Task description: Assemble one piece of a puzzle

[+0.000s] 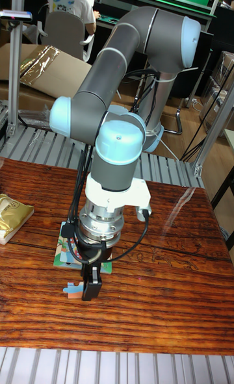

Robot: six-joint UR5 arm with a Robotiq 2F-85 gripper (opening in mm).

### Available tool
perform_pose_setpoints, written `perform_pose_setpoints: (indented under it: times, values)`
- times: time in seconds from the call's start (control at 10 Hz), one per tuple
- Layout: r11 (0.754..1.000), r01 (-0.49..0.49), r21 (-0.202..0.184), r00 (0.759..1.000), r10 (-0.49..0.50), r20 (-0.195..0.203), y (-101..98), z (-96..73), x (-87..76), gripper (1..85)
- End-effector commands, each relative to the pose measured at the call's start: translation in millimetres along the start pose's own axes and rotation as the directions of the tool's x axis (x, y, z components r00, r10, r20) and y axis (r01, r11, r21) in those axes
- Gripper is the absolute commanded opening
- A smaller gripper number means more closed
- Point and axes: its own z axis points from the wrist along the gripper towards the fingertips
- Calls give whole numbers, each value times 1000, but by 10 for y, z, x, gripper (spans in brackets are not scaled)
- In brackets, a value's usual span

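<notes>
A loose puzzle piece (pixel 73 286) lies on the wooden table (pixel 162 293), touching the gripper (pixel 91 291) at its 9 o'clock; whether the dark fingers clasp it cannot be told. Behind, the puzzle board (pixel 65 254) lies flat; a gold packet (pixel 12 215) sits at far 10 o'clock.

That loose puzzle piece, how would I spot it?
Start at the wooden table and follow the grey robot arm down to its black hand. The loose puzzle piece lies flat at the hand's tip, just in front of the colourful puzzle board, the only piece outside it.
</notes>
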Motion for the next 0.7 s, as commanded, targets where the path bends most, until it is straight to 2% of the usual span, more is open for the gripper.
perform_pose_setpoints:
  times: [0.0,0.6]
  values:
    - [1000,7,12,1000,-7,12,-20,37,-1,590]
    - [999,26,19,999,-27,17,5,136,21,587]
